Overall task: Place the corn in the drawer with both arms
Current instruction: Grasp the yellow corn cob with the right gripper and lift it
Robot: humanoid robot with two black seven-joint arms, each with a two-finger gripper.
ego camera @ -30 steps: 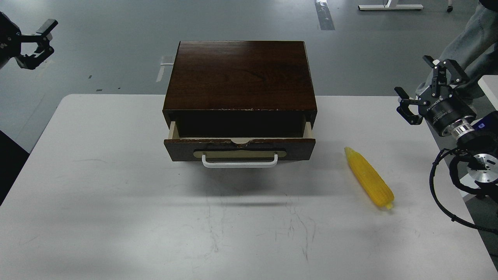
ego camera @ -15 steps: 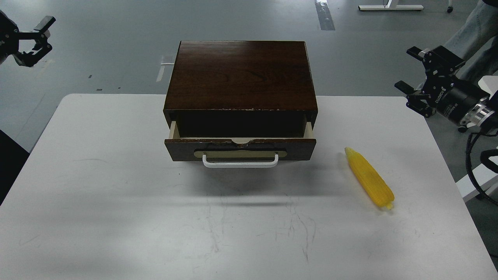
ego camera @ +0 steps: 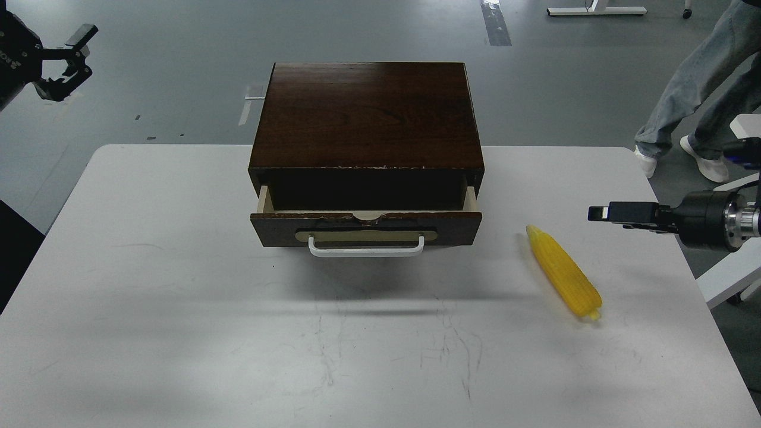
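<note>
The yellow corn (ego camera: 563, 272) lies on the white table (ego camera: 178, 285), right of the cabinet, paler tip pointing toward the back. The dark brown cabinet (ego camera: 365, 113) stands at the table's back middle. Its drawer (ego camera: 365, 229) is pulled out a little, with a white bar handle (ego camera: 366, 249) in front; its inside is dark. My left gripper (ego camera: 72, 54) is open and empty, high at the far left, away from the table. My right gripper (ego camera: 603, 213) hovers, slanting down, just right of the corn's tip, seen edge-on, so its fingers cannot be told apart.
A person's legs (ego camera: 692, 89) in jeans stand on the grey floor beyond the table's back right corner. A white frame (ego camera: 728, 276) sits off the table's right edge. The table surface carries only the cabinet and corn.
My right gripper has swung down from above the table's back right corner and now points left and slantwise down, close to the corn. My left gripper shifted slightly right. Corn and drawer have not moved.
</note>
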